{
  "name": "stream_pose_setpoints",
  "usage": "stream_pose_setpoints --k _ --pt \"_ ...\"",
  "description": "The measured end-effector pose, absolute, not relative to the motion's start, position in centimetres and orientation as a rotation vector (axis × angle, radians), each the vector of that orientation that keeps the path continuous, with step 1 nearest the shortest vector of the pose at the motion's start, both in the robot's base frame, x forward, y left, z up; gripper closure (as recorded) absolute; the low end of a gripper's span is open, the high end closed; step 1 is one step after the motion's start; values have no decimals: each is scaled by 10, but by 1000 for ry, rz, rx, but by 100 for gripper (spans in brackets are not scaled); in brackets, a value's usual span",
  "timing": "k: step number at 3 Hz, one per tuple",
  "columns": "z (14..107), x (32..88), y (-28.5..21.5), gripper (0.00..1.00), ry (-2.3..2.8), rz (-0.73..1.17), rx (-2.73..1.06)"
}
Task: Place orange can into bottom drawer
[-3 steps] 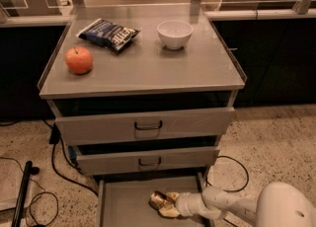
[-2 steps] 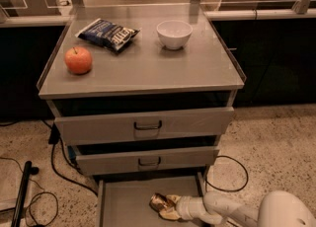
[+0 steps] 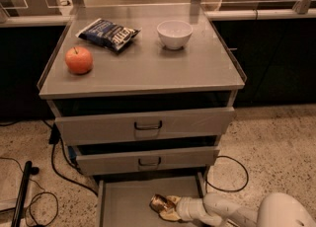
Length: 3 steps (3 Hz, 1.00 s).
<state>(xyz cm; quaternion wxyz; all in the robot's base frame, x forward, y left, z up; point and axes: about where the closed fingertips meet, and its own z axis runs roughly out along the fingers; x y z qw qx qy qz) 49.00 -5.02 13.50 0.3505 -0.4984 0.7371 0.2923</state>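
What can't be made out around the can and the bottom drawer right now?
- Bottom drawer: the camera view's lower edge cuts off its front part.
- Orange can: the pincer, low inside that drawer, covers its right side. Whether the can rests on the floor is unclear.
- Top drawer and middle drawer: their insides are dark, hidden behind their fronts.

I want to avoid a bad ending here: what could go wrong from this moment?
The two-finger gripper is at the shiny orange-gold can, low inside the open grey bottom drawer. Pulling away, it might drag or tip the can. Rising, the arm might strike the grey middle drawer above.
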Motion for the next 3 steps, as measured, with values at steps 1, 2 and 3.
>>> stream_pose_setpoints --k 1,2,3 --pt "135 490 -50 51 1909 757 -1291" --pt "135 490 -50 28 1909 757 -1291" --pt "135 490 -50 5 1909 757 -1291"
